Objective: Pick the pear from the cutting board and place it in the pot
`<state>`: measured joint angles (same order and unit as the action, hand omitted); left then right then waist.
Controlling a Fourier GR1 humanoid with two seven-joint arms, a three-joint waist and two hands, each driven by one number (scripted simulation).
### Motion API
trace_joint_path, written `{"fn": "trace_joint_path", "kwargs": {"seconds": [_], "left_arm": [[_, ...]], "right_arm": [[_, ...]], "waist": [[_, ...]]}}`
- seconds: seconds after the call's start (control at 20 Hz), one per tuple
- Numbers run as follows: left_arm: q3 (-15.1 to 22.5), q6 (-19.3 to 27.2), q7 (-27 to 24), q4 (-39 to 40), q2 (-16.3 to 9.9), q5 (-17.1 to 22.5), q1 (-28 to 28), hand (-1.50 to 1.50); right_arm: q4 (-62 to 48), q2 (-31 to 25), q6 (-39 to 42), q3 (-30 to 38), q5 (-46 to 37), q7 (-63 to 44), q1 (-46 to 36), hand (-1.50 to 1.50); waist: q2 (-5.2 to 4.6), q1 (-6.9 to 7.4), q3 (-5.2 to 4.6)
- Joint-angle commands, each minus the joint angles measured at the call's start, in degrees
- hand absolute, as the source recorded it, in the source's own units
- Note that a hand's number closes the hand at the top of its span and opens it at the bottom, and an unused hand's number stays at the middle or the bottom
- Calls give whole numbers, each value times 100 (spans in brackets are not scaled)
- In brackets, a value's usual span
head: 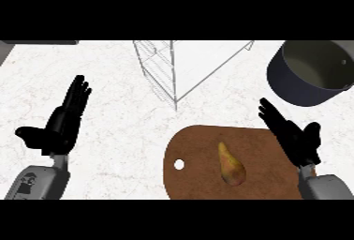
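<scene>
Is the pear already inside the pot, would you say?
No, the pear lies on the cutting board, apart from the pot.

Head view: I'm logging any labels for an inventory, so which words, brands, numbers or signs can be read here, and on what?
None can be read.
Left forearm: a small dark mark on the grey casing, too blurred to read as text.
Pot, cutting board, pear, wire rack: no writing shows.

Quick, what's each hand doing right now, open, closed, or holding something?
Left hand: open, fingers straight, holding nothing, over the counter at the left.
Right hand: open, fingers straight, holding nothing, over the right edge of the cutting board; the pear lies untouched.
</scene>
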<state>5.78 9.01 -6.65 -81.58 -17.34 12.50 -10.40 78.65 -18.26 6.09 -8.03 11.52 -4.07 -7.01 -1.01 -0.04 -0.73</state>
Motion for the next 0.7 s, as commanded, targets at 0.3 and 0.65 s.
{"fn": "trace_joint_path", "kwargs": {"seconds": [0.3, 0.65], "left_arm": [[-3, -49, 56, -92, 133, 94, -530, 0], [-154, 174, 448, -230, 243, 230, -865, 0]], "right_arm": [[258, -855, 2593, -705, 38, -57, -2338, 150], [-1581, -1239, 4910, -284, 539, 1798, -2885, -150]], "waist": [[170, 840, 17], [-67, 524, 115]]}}
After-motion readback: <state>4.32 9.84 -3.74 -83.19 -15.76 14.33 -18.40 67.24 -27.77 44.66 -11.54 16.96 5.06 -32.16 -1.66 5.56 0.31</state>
